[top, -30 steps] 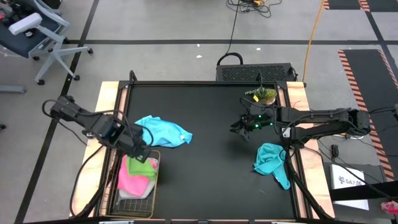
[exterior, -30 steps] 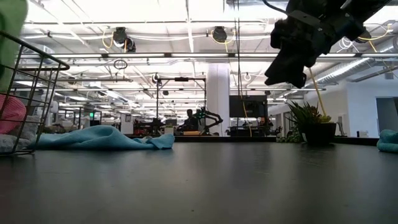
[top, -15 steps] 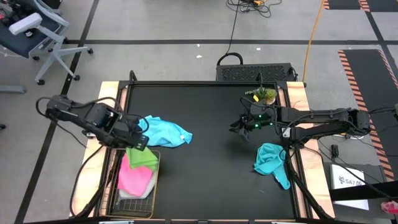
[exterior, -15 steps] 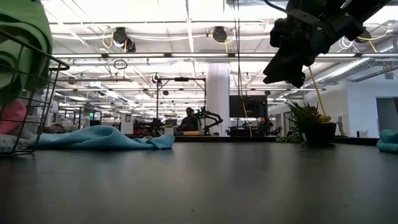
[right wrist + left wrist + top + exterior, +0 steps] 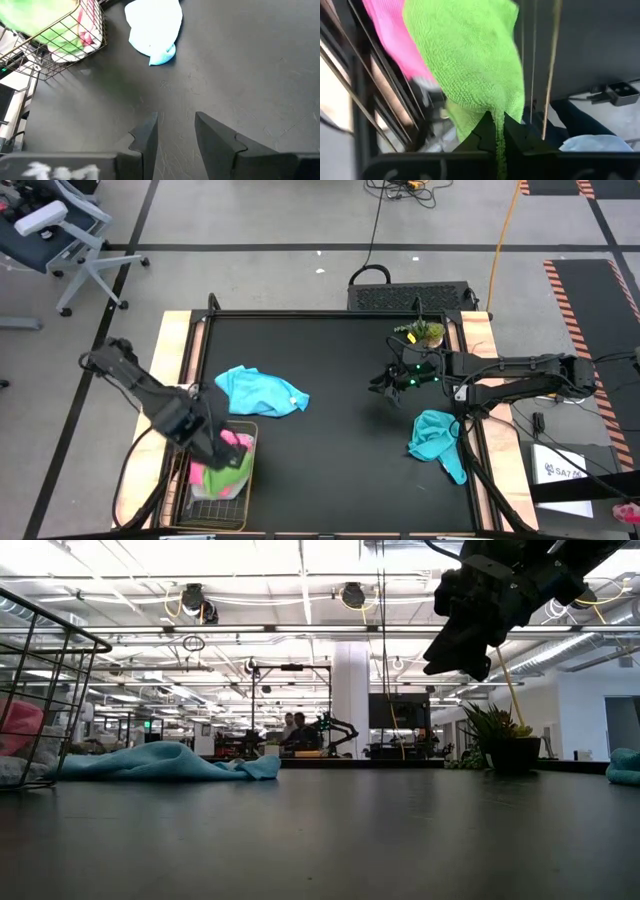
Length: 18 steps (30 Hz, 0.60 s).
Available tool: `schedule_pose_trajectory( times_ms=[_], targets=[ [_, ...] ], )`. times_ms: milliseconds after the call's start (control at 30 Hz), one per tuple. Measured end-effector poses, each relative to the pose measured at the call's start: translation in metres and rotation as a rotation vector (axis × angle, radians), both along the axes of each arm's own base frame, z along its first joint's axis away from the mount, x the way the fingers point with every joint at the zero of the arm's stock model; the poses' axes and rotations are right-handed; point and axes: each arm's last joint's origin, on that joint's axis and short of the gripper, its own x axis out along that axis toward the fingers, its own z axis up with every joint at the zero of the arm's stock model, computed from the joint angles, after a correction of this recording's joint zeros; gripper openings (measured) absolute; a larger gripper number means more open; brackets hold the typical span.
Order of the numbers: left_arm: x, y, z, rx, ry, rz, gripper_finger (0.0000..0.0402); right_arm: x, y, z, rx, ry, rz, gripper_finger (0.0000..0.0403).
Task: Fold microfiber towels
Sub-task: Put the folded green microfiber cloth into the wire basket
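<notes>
My left gripper [image 5: 220, 453] stands over the wire mesh basket [image 5: 245, 502] at the table's near left, shut on the lime green towel [image 5: 470, 55]. A pink towel [image 5: 387, 30] lies in the basket beside the green one, and a pale one [image 5: 10, 770] lies at the bottom. The light blue towel [image 5: 262, 391] lies crumpled on the table just beyond the basket. The teal towel [image 5: 437, 438] lies bunched at the right edge. My right gripper [image 5: 385, 387] hovers open above the table's right half with nothing between its fingers [image 5: 150, 134]. My left gripper pinches a bunched part of the lime green towel [image 5: 498, 116] between its two fingertips; an edge or a fold, I cannot tell. The fingers come from above, pointing steeply down. The towel hangs below them into the basket, slack, next to the pink towel.
A small potted plant [image 5: 425, 332] stands at the far right, close behind my right arm. The basket's wire walls [image 5: 45, 680] rise below my left gripper. Bare black table [image 5: 340, 460] lies between the basket and the teal towel.
My left gripper, shut on the green towel throughout, first raised it above the basket's rim, then swung toward the table's near edge, sank over the basket and rolled. The towel has dropped out of the low view.
</notes>
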Motion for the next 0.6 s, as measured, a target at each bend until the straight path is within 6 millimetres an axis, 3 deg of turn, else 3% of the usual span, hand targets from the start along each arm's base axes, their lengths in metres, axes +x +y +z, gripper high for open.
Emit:
schedule_pose_trajectory(
  times_ms=[267, 600],
  targets=[
    [0.003, -0.048, -0.026, -0.024, 0.134, 0.052, 0.0015, 0.0, 0.002, 0.0, 0.017, -0.009, 0.066, 0.0121],
    [0.008, -0.061, -0.046, 0.071, 0.154, 0.011, 0.0061, 0.0, 0.003, 0.0, 0.018, -0.017, 0.114, 0.0121]
  ],
)
